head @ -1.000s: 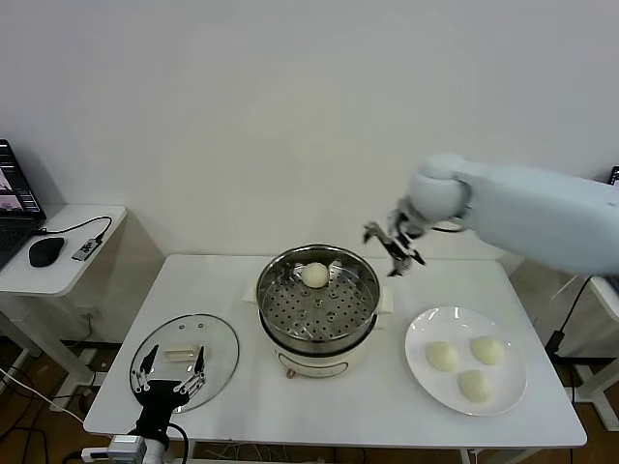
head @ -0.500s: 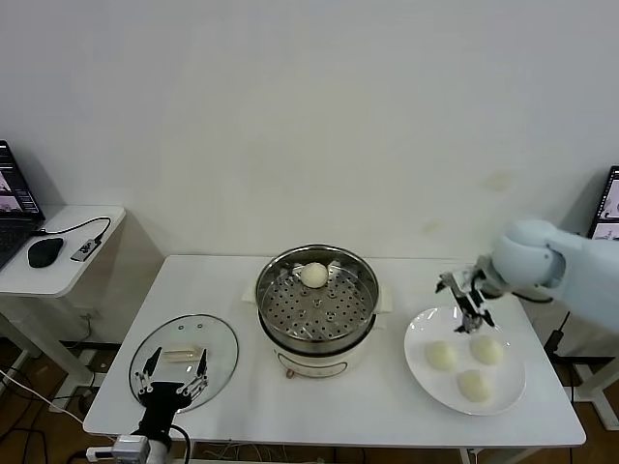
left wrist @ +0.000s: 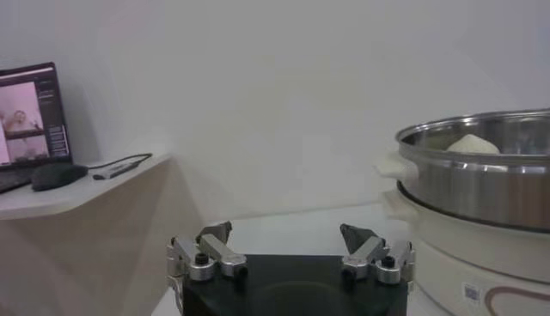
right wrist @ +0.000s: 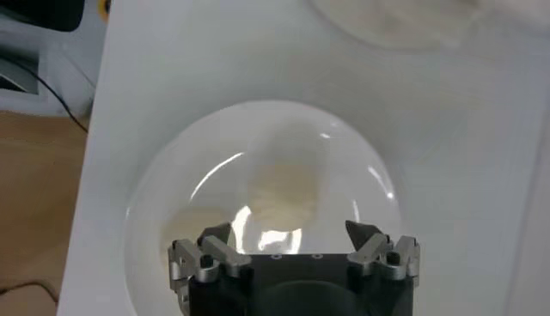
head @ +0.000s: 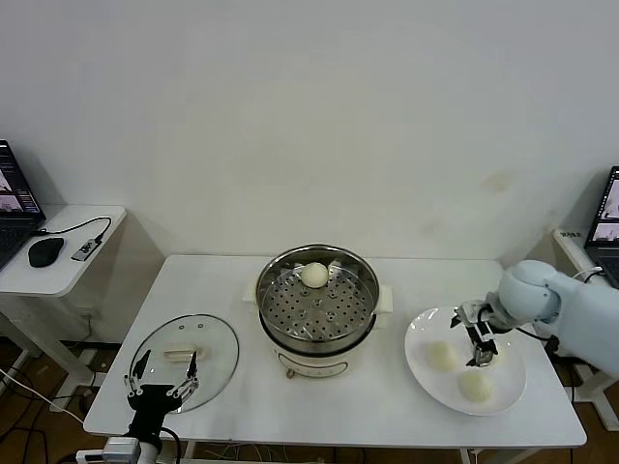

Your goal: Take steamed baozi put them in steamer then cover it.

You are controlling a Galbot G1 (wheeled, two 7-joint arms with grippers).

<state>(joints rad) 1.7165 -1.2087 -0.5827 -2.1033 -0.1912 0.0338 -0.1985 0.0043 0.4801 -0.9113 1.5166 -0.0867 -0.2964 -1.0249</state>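
Head view shows a white rectangular table (head: pixel 406 406), and in its middle stands the round shiny steel steamer (head: pixel 317 309) on a cream base, with one cream-white round baozi (head: pixel 314 275) at the far side of its perforated tray. To the robot's left of it lies the round clear glass cover (head: pixel 186 360) with dark rim and cream bar handle, flat on the table. On the right side is a flat white round plate (head: pixel 422 360) with three more cream-white buns (head: pixel 442 356). The right gripper (head: pixel 478 340) hangs low over this plate, its fingers apart and still above the buns. The left gripper (head: pixel 158 376) waits at the near table edge beside the cover, fingers also apart and holding nothing.
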